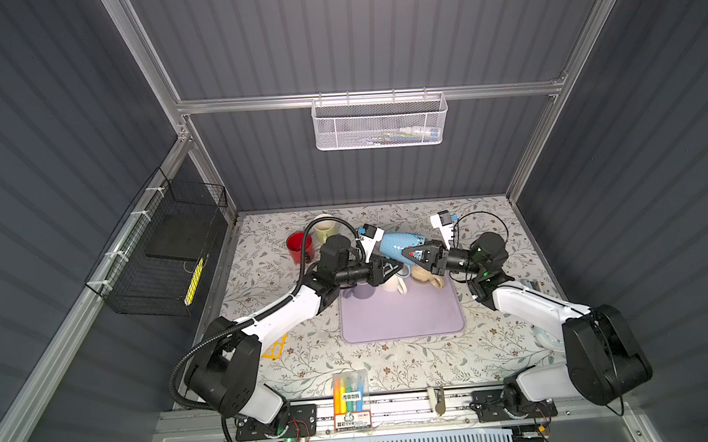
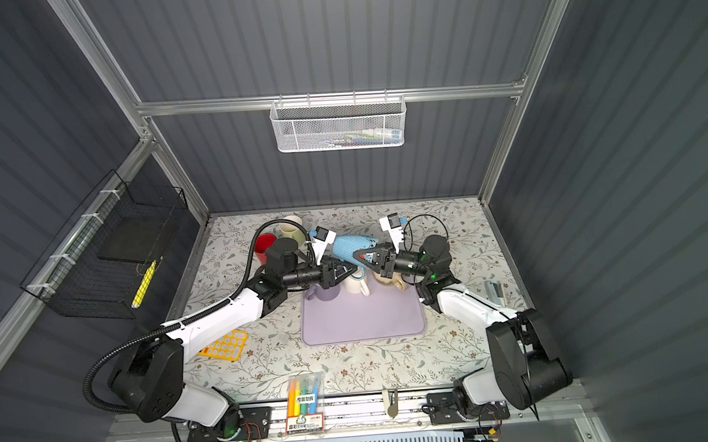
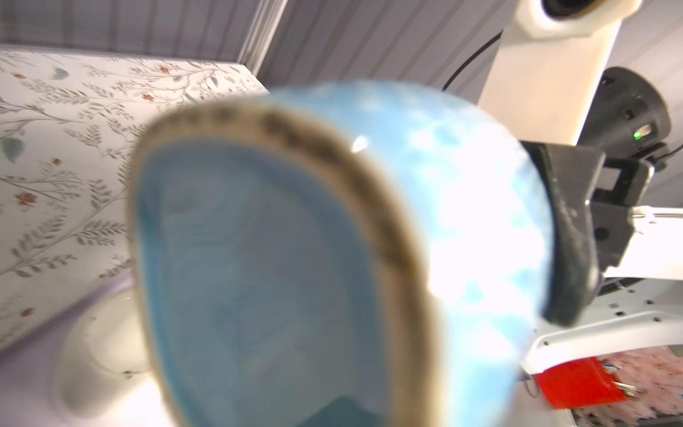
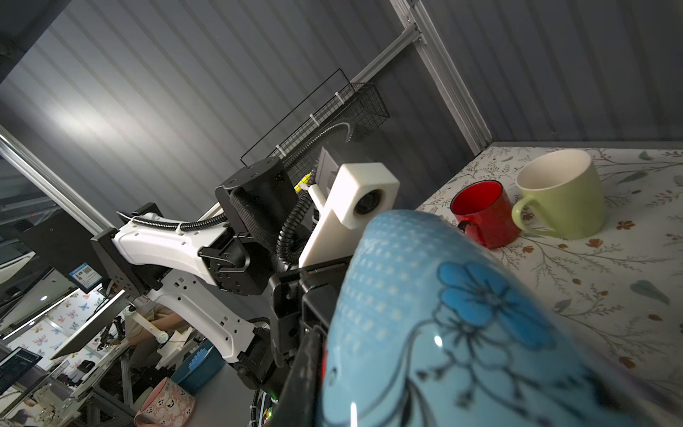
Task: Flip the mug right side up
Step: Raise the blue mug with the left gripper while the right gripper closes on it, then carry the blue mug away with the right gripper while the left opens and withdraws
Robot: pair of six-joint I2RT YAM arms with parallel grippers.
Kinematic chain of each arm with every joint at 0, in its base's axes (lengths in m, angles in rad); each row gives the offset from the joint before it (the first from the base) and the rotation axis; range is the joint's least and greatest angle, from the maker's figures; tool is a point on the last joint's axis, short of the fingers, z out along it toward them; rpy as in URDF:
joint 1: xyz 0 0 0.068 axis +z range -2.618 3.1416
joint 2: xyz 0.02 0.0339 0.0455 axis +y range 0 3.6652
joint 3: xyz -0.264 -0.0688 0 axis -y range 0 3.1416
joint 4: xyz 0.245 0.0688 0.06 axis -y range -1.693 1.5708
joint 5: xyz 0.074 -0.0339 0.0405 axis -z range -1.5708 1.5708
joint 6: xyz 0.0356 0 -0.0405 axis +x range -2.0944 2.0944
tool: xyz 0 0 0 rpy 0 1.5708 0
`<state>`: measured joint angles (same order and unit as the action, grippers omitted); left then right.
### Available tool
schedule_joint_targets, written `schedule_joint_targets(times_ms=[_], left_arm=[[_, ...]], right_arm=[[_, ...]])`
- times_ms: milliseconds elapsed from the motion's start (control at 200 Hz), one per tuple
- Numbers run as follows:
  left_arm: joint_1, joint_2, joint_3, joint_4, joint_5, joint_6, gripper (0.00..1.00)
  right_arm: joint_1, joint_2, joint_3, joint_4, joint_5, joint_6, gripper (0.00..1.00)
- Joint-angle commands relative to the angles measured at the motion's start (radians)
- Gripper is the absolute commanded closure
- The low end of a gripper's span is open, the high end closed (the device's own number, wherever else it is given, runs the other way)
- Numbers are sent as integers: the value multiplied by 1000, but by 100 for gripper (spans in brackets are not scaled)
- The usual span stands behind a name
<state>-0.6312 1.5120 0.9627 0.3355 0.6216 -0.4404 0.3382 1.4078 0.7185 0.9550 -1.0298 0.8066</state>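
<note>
Grippers are facing each other, tip to tip, up in the air. The right gripper [image 1: 406, 253] is squeezing the blue mug [image 1: 399, 242] by its side, with its jaws clamped tight on it. The left gripper [image 1: 398, 266] is sitting right at the mug's other end, close to the handle. I cannot tell if it is gripping or letting go. The mug is lying on its side between them, not touching the bench [image 1: 496, 339].

I think the job is at the passing-over step, part way through the flip. Next, one gripper needs to be letting go fully. The other needs to be turning the mug until its mouth is pointing up, then setting it down gently. If both are letting go together, the mug could be falling.

Just under the grippers, a purple mat [image 1: 403, 319] is lying with a white mug [image 1: 393, 285] on it. Past the left gripper, a red mug [image 1: 299, 243] and a green mug [image 1: 323, 231] are standing.

Both top views are showing the whole bench. Only the left wrist view is showing the mug's round end with its brown ring, and one dark finger [image 3: 569, 240] pressing on its side. Only the right wrist view is showing the blue flower painted on it.
</note>
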Motion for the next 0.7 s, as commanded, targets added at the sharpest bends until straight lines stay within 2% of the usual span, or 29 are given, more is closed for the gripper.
schedule_joint_targets(times_ms=[0,155,320,490,690], left_arm=[[8,-45,-9,11,-43,42,57],[17,-68,-13,-31,-71,69,45],[35,-97,-22,-94,-105,99,35],[58,-148,-28,-169,-145,142,34],[81,-189,-29,-230,-173,175,33]], right_arm=[[1,-4,29,23,6,7,100],[-2,-8,33,-49,19,-24,100],[-8,-34,54,-250,61,-117,100],[-35,-49,107,-548,126,-227,100],[-61,-69,143,-726,167,-294,100]])
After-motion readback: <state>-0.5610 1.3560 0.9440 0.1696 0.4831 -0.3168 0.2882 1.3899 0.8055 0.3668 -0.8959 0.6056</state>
